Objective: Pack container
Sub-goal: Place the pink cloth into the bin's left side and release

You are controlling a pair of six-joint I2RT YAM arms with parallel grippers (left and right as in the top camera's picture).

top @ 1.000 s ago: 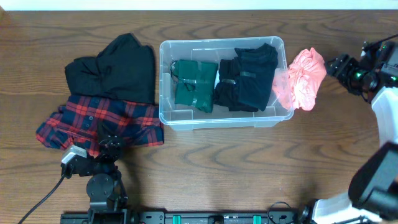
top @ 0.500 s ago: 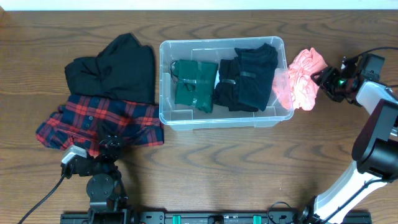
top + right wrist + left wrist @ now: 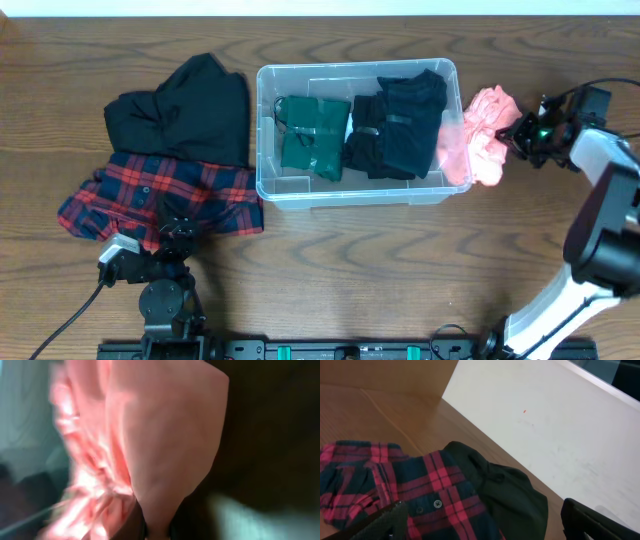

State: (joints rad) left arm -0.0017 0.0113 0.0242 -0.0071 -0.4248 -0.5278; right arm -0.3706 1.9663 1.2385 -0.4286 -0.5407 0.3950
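The container [image 3: 360,192] sits mid-surface, holding a green garment [image 3: 313,137] and a black garment [image 3: 398,125]. The pink garment [image 3: 480,135] leans on its right wall, with my right end effector [image 3: 522,135] at its edge; it has a grip. My left end effector [image 3: 482,505] hangs wide open and empty. Next, I reckon: lift the pink garment over the rim.
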